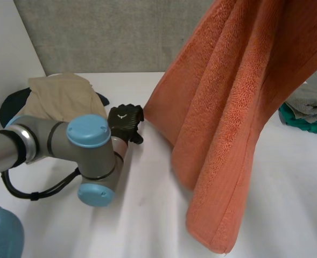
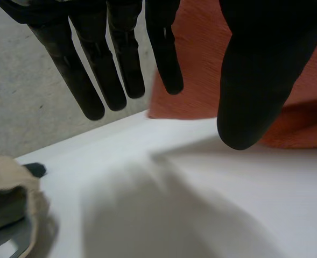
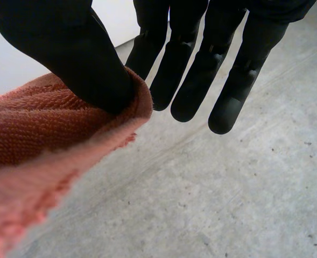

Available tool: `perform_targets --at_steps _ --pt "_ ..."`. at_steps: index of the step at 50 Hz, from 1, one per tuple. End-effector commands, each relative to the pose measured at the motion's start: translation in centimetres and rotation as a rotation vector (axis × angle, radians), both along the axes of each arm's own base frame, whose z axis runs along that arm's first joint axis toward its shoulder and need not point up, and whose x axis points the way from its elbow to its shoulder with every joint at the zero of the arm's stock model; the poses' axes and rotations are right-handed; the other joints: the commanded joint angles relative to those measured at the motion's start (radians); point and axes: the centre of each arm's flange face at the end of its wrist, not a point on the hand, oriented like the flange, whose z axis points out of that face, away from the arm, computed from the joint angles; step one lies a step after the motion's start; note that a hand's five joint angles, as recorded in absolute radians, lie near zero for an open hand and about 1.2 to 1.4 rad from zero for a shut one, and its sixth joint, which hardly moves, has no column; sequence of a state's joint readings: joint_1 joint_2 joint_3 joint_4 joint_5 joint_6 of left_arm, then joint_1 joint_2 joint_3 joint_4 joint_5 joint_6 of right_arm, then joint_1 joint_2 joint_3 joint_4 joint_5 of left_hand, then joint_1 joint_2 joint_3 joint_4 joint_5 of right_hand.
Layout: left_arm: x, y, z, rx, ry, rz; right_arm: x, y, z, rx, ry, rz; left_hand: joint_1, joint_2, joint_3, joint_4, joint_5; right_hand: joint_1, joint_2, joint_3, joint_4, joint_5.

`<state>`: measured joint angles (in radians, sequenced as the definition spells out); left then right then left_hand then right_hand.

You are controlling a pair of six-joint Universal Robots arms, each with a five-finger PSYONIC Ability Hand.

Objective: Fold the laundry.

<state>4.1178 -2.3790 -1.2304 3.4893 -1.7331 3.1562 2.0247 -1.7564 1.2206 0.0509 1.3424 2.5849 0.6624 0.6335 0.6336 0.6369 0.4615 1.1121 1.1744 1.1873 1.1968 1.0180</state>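
An orange towel (image 1: 228,107) hangs from high on the right down to the white table (image 1: 147,215), its lower end draped in front. In the right wrist view my right hand (image 3: 83,59) pinches the towel's edge (image 3: 40,123) between thumb and straight fingers, lifted above the floor. My left hand (image 1: 126,119) is low over the table, just beside the towel's left hanging corner. Seen from the left wrist, this hand (image 2: 115,70) has straight fingers and its thumb spread apart; the towel (image 2: 190,97) lies just past its fingertips, not gripped.
A beige garment (image 1: 61,94) lies on a dark cloth (image 1: 13,105) at the back left, close behind my left arm; the garment (image 2: 7,188) also lies beside the left hand. Green and grey clothes (image 1: 309,115) are piled at the right. A grey floor shows beyond the table.
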Motion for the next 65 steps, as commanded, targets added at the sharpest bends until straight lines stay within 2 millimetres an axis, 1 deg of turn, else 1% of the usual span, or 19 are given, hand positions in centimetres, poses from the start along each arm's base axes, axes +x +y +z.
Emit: perform_targets --at_steps 1,5,10,16,21,30,33,34,36,38,41,47,49,50,52,53,60,63,65 --pt "3.6 2.3 2.5 0.045 -0.029 0.046 0.5 -1.4 -1.9 0.055 0.034 -0.011 0.056 0.085 0.085 0.082 0.083 0.284 0.222 0.209 0.199 0.204" --pt "7.2 3.1 3.5 0.057 -0.035 0.114 0.6 -1.5 -2.1 0.060 0.037 -0.008 -0.149 -0.120 -0.120 -0.123 -0.122 0.284 0.222 0.209 0.199 0.204" --pt "8.3 1.4 4.2 0.010 -0.006 0.104 0.5 -1.4 -1.7 0.048 0.031 -0.008 -0.375 -0.347 -0.347 -0.350 -0.349 0.284 0.222 0.209 0.199 0.204" --pt "5.6 0.3 2.6 0.024 0.020 -0.063 0.6 -1.0 -1.5 0.042 0.024 0.003 -0.399 -0.370 -0.370 -0.373 -0.373 0.284 0.222 0.209 0.199 0.204" --pt "1.5 -0.1 0.5 0.033 0.020 -0.166 0.7 -0.6 -1.2 0.036 0.020 0.012 -0.387 -0.358 -0.358 -0.362 -0.361 0.284 0.222 0.209 0.199 0.204" --pt "-1.4 -1.6 -2.2 0.060 0.016 -0.214 0.0 0.5 -0.1 -0.001 0.001 0.010 -0.352 -0.323 -0.323 -0.327 -0.326 0.284 0.222 0.209 0.199 0.204" --pt "-2.7 -1.5 -3.0 0.057 0.015 -0.238 -0.1 0.7 0.2 -0.009 -0.003 0.007 -0.095 -0.066 -0.066 -0.070 -0.069 0.284 0.222 0.209 0.199 0.204" --pt "-2.9 -1.7 -3.1 0.048 0.016 -0.233 -0.3 0.6 0.2 -0.011 -0.003 0.001 0.302 0.331 0.330 0.327 0.328 0.284 0.222 0.209 0.199 0.204" --pt "-2.8 -2.0 -2.9 0.040 0.021 -0.223 -0.3 0.4 0.1 -0.008 -0.002 -0.005 0.732 0.761 0.761 0.758 0.759 0.284 0.222 0.209 0.199 0.204" --pt "-2.6 -2.4 -2.5 0.026 0.017 -0.203 -0.3 0.2 -0.3 0.006 0.007 -0.006 0.734 0.763 0.763 0.759 0.760 0.284 0.222 0.209 0.199 0.204" --pt "-1.9 -3.1 -0.9 -0.004 0.020 -0.160 -0.2 0.0 -0.6 0.016 0.015 -0.007 0.734 0.763 0.763 0.759 0.760 0.284 0.222 0.209 0.199 0.204" --pt "3.5 -4.2 8.6 -0.151 0.033 -0.038 -2.7 -4.1 -1.8 0.053 0.048 -0.159 0.734 0.763 0.763 0.759 0.760 0.284 0.222 0.209 0.199 0.204" --pt "4.8 -3.5 11.0 -0.196 0.023 -0.026 -4.1 -6.5 -3.0 0.105 0.076 -0.227 0.734 0.763 0.763 0.759 0.760 0.284 0.222 0.209 0.199 0.204" --pt "6.2 -2.3 13.8 -0.259 0.000 -0.020 -4.6 -7.4 -3.6 0.132 0.088 -0.250 0.734 0.763 0.763 0.759 0.760 0.284 0.222 0.209 0.199 0.204" --pt "6.7 -1.2 15.2 -0.291 -0.016 -0.030 -5.7 -8.8 -4.4 0.176 0.100 -0.293 0.734 0.763 0.763 0.759 0.760 0.284 0.222 0.209 0.199 0.204" --pt "7.6 0.2 17.0 -0.344 -0.042 -0.035 -6.8 -10.0 -5.2 0.219 0.113 -0.326 0.734 0.763 0.763 0.759 0.760 0.284 0.222 0.209 0.199 0.204" --pt "11.7 3.2 20.9 -0.483 -0.174 0.014 -9.9 -14.0 -10.0 0.417 0.192 -0.406 0.734 0.763 0.763 0.759 0.760 0.284 0.222 0.209 0.199 0.204" --pt "12.2 3.8 20.0 -0.450 -0.242 -0.013 -9.8 -14.3 -11.4 0.464 0.225 -0.401 0.734 0.763 0.763 0.759 0.760 0.284 0.222 0.209 0.199 0.204" --pt "12.0 3.7 18.1 -0.383 -0.285 -0.048 -9.8 -14.7 -12.6 0.493 0.252 -0.405 0.734 0.763 0.763 0.759 0.760 0.284 0.222 0.209 0.199 0.204"
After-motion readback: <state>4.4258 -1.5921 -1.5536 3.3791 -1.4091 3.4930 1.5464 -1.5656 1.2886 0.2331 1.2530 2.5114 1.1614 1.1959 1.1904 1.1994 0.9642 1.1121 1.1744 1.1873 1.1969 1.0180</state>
